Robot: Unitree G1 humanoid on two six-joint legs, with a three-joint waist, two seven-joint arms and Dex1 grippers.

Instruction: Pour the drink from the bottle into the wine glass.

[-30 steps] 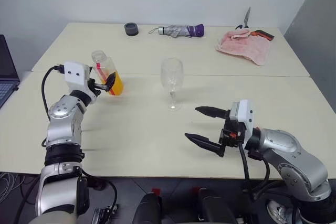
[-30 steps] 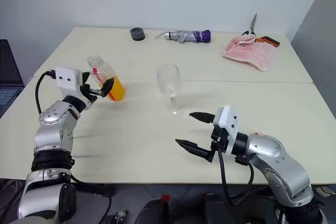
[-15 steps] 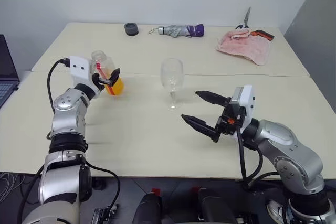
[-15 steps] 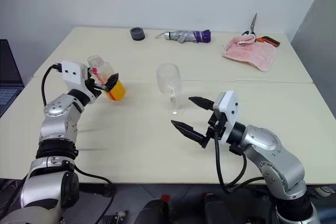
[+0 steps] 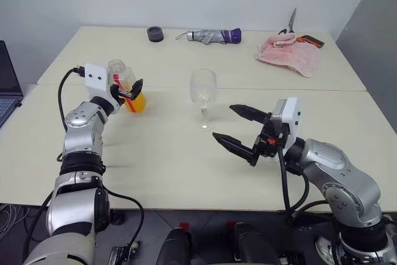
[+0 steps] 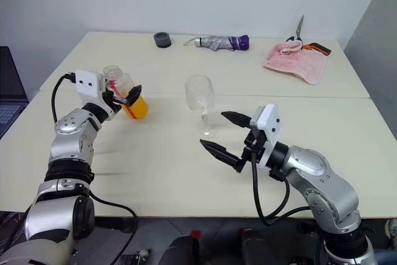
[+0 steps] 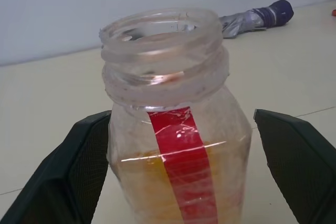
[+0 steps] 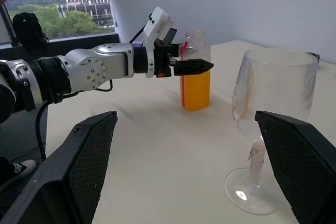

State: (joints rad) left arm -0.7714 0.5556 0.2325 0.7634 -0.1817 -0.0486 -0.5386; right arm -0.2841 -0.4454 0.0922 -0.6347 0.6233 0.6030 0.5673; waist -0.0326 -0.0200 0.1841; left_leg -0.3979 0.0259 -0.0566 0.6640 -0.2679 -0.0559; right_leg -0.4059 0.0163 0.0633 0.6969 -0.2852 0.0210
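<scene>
Bottle [image 5: 127, 88]: you have it upright near the table's [image 5: 186, 172] left edge, mouth uncapped, red label strip facing the left wrist.
Drink [image 7: 157, 182]: orange liquid fills the lower half.
Left gripper [image 5: 129, 91]: fingers flank the bottle; one touches its side, the other stands off it (not closed on it).
Wine glass [image 5: 203, 98]: upright at the table's middle, well apart from the bottle.
Right gripper [image 5: 240, 128]: fingers spread wide, holding nothing, raised well over the table, to the right of the glass and toward the near edge.
</scene>
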